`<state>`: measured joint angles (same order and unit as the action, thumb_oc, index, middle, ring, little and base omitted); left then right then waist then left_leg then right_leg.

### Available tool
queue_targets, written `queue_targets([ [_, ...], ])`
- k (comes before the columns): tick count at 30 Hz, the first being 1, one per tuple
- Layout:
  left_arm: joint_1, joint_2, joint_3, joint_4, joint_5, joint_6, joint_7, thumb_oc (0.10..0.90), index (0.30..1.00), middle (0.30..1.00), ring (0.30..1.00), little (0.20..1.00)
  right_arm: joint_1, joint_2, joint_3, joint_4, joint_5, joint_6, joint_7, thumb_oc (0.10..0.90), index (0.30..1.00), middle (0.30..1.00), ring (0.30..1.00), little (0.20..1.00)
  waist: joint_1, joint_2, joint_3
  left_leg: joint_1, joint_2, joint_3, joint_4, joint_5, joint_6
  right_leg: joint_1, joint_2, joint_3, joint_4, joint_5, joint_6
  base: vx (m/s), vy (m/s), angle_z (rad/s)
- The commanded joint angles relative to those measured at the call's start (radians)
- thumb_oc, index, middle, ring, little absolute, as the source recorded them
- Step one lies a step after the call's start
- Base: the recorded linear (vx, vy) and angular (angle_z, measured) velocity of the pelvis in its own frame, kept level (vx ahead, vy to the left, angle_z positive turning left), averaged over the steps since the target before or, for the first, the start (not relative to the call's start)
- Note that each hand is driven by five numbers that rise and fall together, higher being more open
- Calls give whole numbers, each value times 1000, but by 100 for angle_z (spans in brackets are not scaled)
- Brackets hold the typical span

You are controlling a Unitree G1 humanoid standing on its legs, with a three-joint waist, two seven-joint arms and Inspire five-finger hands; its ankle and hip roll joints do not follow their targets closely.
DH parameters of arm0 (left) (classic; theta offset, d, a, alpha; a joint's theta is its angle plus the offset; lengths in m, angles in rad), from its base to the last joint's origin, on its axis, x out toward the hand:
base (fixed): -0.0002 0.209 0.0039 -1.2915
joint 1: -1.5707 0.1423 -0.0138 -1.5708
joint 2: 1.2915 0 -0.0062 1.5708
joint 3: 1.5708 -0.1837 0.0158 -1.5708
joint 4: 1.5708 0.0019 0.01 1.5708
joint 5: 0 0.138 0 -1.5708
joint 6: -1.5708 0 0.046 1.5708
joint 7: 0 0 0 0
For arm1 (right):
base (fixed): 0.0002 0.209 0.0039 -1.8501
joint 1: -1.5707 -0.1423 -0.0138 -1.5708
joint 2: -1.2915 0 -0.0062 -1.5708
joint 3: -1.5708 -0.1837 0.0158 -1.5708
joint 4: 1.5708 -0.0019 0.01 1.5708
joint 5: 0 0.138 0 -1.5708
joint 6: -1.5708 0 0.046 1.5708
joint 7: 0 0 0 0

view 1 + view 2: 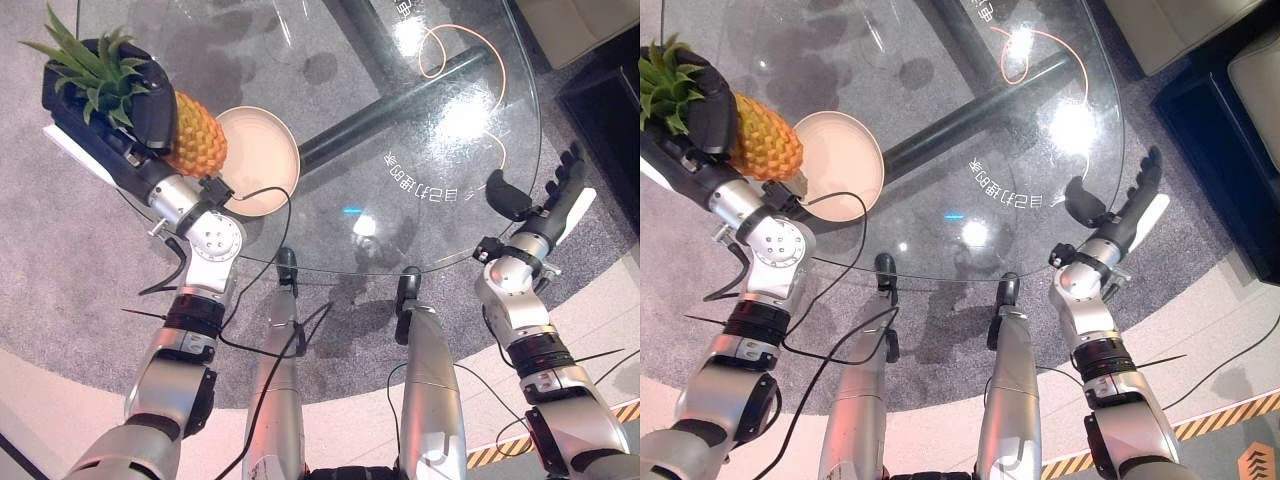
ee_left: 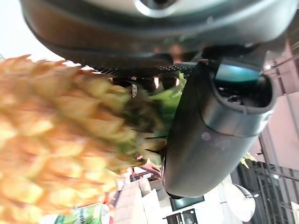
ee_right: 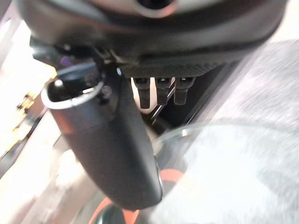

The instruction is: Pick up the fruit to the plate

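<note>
My left hand [image 1: 130, 110] is shut on a pineapple [image 1: 197, 135], an orange-yellow fruit with a green leafy crown [image 1: 85, 65], held in the air at the left edge of the round glass table [image 1: 400, 150]. The fruit's lower end hangs over the left rim of a cream plate [image 1: 265, 160] that lies on the glass. Up close, the pineapple's scaly skin [image 2: 60, 140] sits against the thumb [image 2: 210, 135]. My right hand [image 1: 545, 195] hovers open over the table's right edge, fingers straight, holding nothing.
An orange cord [image 1: 470, 60] loops across the glass at the far right. The table's dark base bar [image 1: 400, 105] shows through the top. Grey carpet [image 1: 60, 250] surrounds the table, and a dark cabinet [image 1: 610, 100] stands to the right.
</note>
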<state>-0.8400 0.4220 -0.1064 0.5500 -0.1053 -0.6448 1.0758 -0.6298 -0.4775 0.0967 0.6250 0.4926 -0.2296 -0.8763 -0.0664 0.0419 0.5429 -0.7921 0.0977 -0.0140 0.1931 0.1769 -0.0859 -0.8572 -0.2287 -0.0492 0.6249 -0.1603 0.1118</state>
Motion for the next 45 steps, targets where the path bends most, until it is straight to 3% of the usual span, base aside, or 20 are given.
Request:
queue_targets([
  [1, -178, 111, -2, 5, 16, -117, -9, 100, 300, 300, 300, 200, -32, -80, -67, 26, 61, -99, -72, 800, 900, 900, 900, 900, 11, -42, -23, 26, 22, 37, 129, -141, 4, 74, 8, 5, -240, 178, -1, -8, -41, -4],
  [10, -243, 152, -39, 80, -49, -110, -54, 100, 300, 300, 300, 200, -33, -81, -81, 237, 126, -98, -70, 800, 900, 900, 900, 900, 12, -51, -23, 13, 25, 31, 150, -155, 8, 72, 9, -7, -242, 175, -4, -10, -27, 0],
  [18, -279, 169, -67, 128, -105, -109, -81, 100, 300, 300, 300, 200, -50, -99, -101, 456, 194, -101, 6, 800, 900, 900, 900, 900, 20, -46, -23, 13, 22, 26, 147, -160, 14, 77, 12, -13, -248, 171, -7, 1, -8, 2],
  [26, -308, 173, -85, 175, -155, -104, -119, 100, 300, 300, 300, 200, -58, -107, -94, 606, 211, -29, 79, 800, 900, 900, 900, 900, 25, -51, -23, 2, 22, 23, 149, -159, 21, 71, 14, -18, -250, 175, -10, -1, -2, 1],
  [45, -329, 155, -113, 232, -252, -114, -223, 100, 300, 300, 300, 200, -52, -80, -74, 632, 204, 29, 121, 800, 900, 900, 900, 900, 14, -63, -23, 2, 18, 23, 153, -176, 27, 70, 25, -16, -255, 171, -10, 0, 0, 0],
])
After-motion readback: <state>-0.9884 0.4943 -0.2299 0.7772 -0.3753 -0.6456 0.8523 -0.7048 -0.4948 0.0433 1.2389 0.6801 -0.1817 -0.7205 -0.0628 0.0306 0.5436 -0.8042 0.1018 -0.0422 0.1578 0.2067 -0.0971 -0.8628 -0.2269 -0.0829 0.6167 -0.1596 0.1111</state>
